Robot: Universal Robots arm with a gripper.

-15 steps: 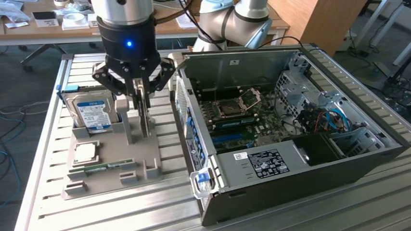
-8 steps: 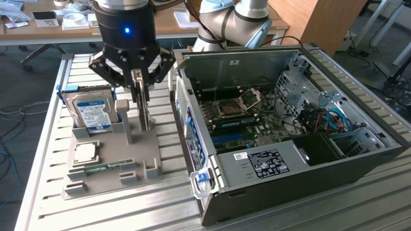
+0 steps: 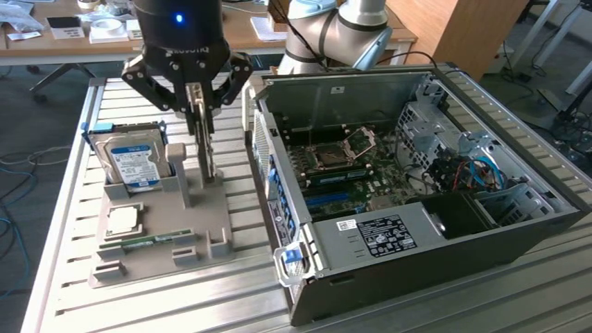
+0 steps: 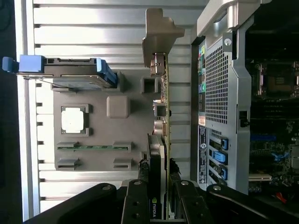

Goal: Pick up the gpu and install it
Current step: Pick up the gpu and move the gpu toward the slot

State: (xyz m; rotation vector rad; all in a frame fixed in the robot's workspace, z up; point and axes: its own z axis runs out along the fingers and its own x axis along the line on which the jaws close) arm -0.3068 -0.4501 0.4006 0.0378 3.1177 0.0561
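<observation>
Slatted table (image 3: 138, 305) carrying an open computer case (image 3: 518, 243) and, beside it, a grey holder (image 3: 218, 222). The gpu (image 4: 162, 107) hangs on edge in the gripper, above the holder's edge nearest the case, and by the look of it is already lifted. The gripper (image 4: 158, 182) sits over the card, fingers (image 4: 140, 186) drawn narrow onto its two faces. Grasp apparently made — carrying over and seating in the case are left to do.
</observation>
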